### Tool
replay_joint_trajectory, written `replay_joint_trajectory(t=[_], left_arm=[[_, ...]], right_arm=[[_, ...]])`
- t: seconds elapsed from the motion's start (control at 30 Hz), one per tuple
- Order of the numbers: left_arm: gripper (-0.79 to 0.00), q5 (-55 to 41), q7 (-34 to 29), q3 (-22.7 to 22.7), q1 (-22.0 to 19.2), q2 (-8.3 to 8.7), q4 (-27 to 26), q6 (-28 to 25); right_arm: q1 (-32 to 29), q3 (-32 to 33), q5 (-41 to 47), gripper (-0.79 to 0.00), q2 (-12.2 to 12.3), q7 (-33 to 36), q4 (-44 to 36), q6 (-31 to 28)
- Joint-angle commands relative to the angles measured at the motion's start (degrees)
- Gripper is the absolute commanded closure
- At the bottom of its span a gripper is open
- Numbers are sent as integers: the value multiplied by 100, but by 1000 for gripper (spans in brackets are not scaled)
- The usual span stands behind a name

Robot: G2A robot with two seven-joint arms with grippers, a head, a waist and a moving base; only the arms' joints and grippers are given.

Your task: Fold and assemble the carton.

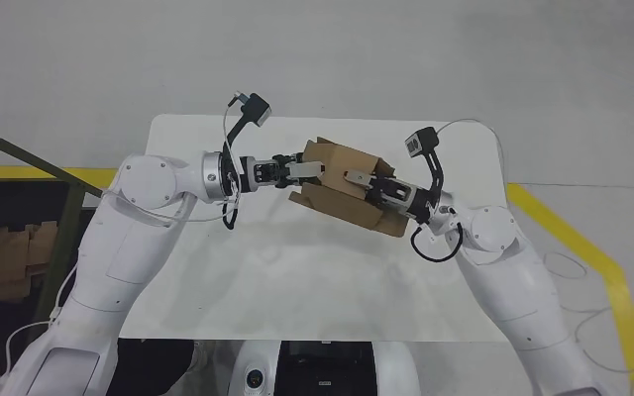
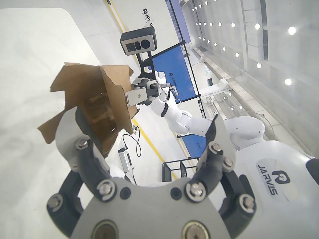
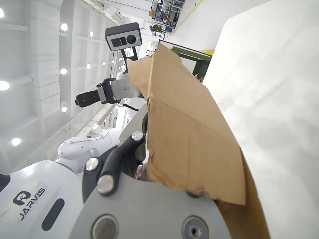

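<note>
- The left gripper (image 2: 145, 112) is nearest in the left wrist view. Its two fingers are spread wide apart and clamp nothing.
- One of its fingers (image 2: 71, 125) sits just beside the open end of the carton (image 2: 99, 93), where a corner of cardboard overlaps its dark pad. Whether the two touch cannot be told. The other finger stands well clear of the carton.
- The carton is brown corrugated cardboard, partly formed and tilted, with its open end facing the left gripper. Loose flaps splay outward from that end, and the hollow inside is visible.
- The right gripper (image 2: 135, 98) is pinched together on the edge of one carton wall, on the side away from the left gripper. One flat pad lies against the outer face of the cardboard.
- In the right wrist view a broad, creased carton panel with a ragged edge lies right across that gripper and hides one of its fingers.
- From above, the carton sits between the two grippers over the far middle of the white table (image 1: 297, 287). The left arm meets it from one side and the right arm from the other.
- The carton hangs well above the table, held up by the right gripper.
- Flat brown cardboard pieces (image 1: 18, 259) lie off the table, beside the left arm.
</note>
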Motion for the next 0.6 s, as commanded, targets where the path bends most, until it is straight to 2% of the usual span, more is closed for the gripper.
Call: replay_joint_trajectory(t=[0.0,0.57], left_arm=[[-785,-66,-55,-20,7,4,-16,15],[-785,-216,-334,1,76,23,-293,103]], right_arm=[[3,17,-16,0,-3,-61,13,8],[48,15,-179,0,-71,-786,-15,216]])
